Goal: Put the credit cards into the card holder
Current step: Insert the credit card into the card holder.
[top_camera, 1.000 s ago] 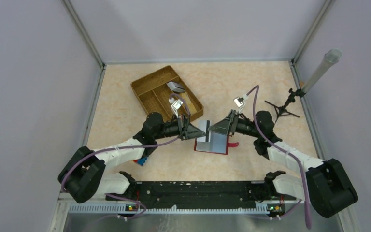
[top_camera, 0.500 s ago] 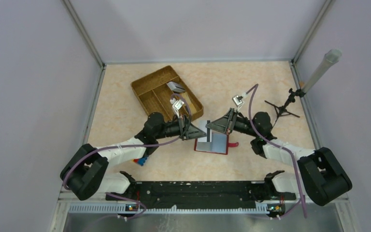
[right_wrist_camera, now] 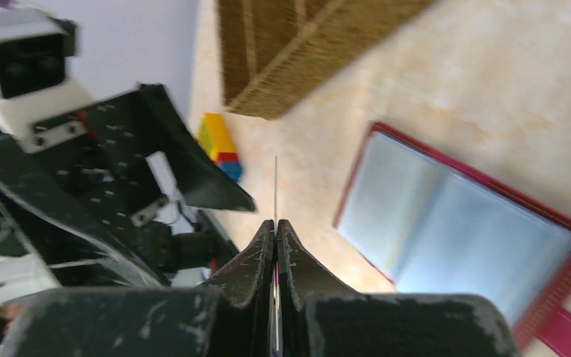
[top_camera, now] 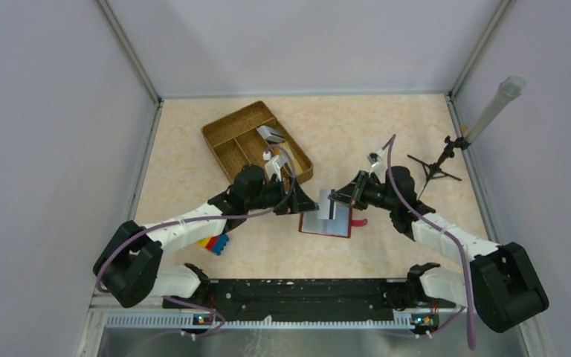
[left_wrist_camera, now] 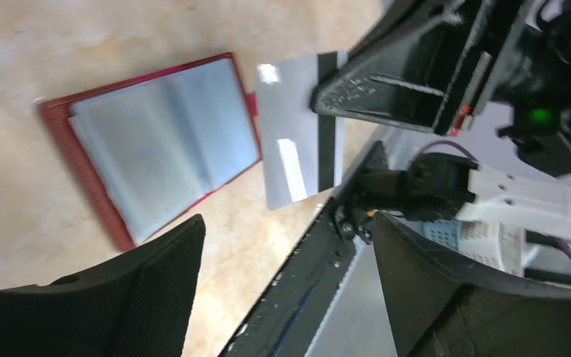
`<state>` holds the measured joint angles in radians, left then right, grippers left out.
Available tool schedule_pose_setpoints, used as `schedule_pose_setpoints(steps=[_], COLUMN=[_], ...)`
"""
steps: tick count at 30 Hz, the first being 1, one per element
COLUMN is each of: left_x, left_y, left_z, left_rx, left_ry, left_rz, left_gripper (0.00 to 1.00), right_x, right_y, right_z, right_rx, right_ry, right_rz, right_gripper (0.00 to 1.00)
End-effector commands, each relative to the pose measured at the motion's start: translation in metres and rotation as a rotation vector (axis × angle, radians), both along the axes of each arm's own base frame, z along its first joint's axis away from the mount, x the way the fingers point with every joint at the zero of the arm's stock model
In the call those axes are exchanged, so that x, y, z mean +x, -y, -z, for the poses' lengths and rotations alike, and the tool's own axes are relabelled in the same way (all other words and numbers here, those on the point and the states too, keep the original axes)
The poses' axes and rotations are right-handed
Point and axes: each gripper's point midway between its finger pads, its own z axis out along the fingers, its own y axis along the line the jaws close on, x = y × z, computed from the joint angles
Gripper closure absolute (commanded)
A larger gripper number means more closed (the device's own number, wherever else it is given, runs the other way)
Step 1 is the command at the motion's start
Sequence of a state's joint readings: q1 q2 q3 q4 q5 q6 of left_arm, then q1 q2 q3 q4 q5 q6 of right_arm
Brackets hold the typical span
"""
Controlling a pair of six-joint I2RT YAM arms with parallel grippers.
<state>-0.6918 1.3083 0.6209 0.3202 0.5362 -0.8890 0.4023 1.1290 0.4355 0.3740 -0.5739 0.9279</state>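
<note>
Plainly the right pincer is clamped on one edge of the card, over the open holder; the left pincer gapes empty. The card looks light, stiff and slick: pinch a short edge.

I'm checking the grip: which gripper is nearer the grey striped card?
Right. The right gripper pinches the grey card; the left gripper stands open, apart from it.

Brown woven tray, divided into compartments, sits angled on far-left part of table. Yellow-red-blue toy block lies toward near-left corner. Small black tripod at right edge carries pale tilted tube.
</note>
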Motion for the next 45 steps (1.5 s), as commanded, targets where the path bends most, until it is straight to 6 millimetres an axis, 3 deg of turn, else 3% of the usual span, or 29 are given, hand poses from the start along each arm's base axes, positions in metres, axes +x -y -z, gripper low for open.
schedule_pose_setpoints(steps=[1, 6, 12, 27, 36, 45], left_x=[0.016, 0.018, 0.022, 0.033, 0.025, 0.023], left_y=[-0.025, -0.027, -0.027, -0.019, -0.024, -0.024], left_z=[0.033, 0.059, 0.080, 0.104, 0.127, 0.134], left_rx=[0.253, 0.315, 0.364, 0.425, 0.485, 0.501], left_ry=[0.015, -0.044, -0.079, -0.089, -0.141, -0.147], left_rz=[-0.093, -0.106, -0.113, -0.078, -0.060, -0.049], left_gripper=[0.18, 0.32, 0.38, 0.47, 0.52, 0.61], right_x=[0.000, 0.005, 0.009, 0.013, 0.009, 0.009], right_y=[0.021, 0.024, 0.025, 0.023, 0.028, 0.027], right_z=[0.046, 0.065, 0.083, 0.110, 0.128, 0.140], right_rx=[-0.179, -0.220, -0.238, -0.230, -0.249, -0.250], right_ry=[-0.078, -0.095, -0.125, -0.206, -0.265, -0.278], right_rz=[0.051, 0.071, 0.083, 0.111, 0.137, 0.135], right_gripper=[1.00, 1.00, 1.00, 1.00, 1.00, 1.00])
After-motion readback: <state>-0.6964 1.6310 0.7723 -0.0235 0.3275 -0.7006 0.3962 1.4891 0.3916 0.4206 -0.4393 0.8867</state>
